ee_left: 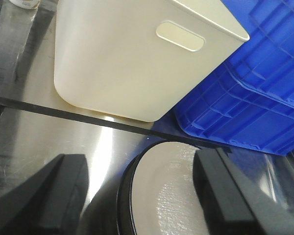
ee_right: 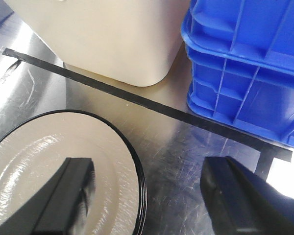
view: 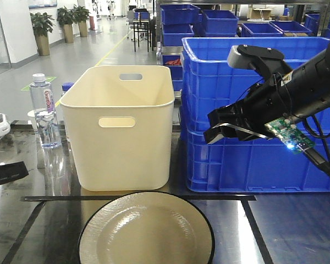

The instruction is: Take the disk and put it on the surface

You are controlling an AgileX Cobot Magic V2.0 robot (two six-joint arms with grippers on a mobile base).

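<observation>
the disk (view: 147,230), a cream plate with a black rim, lies flat on the shiny bench (view: 286,231), inside the black tape lines (view: 137,197) and just in front of the cream bin (view: 121,127). stacked blue crates (view: 253,110) stand beside the bin, and a water bottle (view: 44,111) on its other side. the right pincer (view: 231,125) hangs above the bench, released and empty. the left pincer (ee_left: 142,196) is also spread wide to the left of the disk, grasping nothing.
</observation>
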